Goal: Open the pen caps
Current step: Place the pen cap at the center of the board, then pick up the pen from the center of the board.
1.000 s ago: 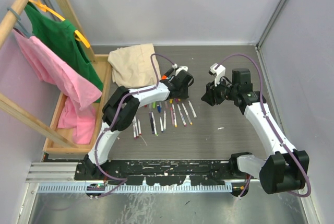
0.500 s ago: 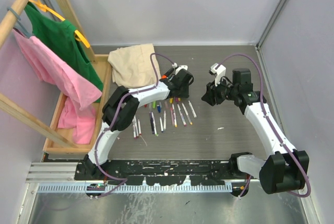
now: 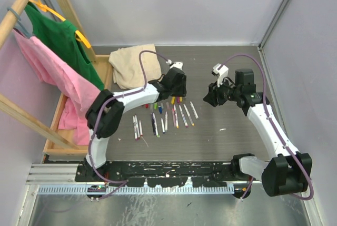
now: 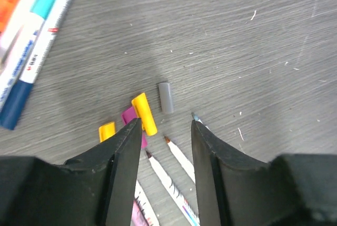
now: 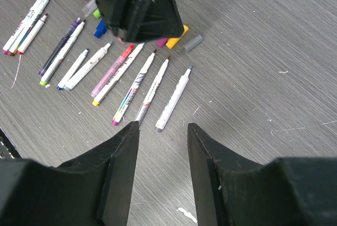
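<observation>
Hanging parted and empty, left end effector [image 4: 166,126] and right end effector [image 5: 161,127] overlook loose pen caps [image 4: 144,113] beside uncapped pens [image 5: 174,99].

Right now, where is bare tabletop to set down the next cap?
Bare table lies between the pen row and the right arm; more beyond the grey cap, toward the back wall. Crowded under the left claw: loose caps, pen tips.
</observation>
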Action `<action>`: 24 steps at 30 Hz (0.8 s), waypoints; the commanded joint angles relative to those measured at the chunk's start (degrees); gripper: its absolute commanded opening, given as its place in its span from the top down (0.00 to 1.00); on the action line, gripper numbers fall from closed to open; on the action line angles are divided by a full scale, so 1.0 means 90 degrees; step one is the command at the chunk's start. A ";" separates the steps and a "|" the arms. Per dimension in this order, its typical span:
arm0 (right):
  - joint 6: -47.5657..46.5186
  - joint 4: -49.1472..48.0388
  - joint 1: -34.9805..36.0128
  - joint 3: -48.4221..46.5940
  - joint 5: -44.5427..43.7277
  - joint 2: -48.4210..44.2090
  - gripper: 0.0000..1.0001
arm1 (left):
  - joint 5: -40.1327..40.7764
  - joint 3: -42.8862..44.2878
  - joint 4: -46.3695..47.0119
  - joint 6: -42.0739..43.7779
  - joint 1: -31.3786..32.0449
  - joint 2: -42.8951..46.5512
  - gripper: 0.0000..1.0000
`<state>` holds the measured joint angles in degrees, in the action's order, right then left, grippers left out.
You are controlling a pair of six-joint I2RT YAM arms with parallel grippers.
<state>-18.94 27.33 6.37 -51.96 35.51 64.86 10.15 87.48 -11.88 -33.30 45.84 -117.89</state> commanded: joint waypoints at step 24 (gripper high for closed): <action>0.0024 -0.0230 -0.0044 -0.0134 0.0274 -0.0078 0.52 | -0.1562 0.0530 -0.1580 0.3798 -0.1253 0.0197 0.54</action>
<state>-18.94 27.31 6.24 -51.96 36.77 64.51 -1.50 87.99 -21.82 -2.90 34.81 -113.82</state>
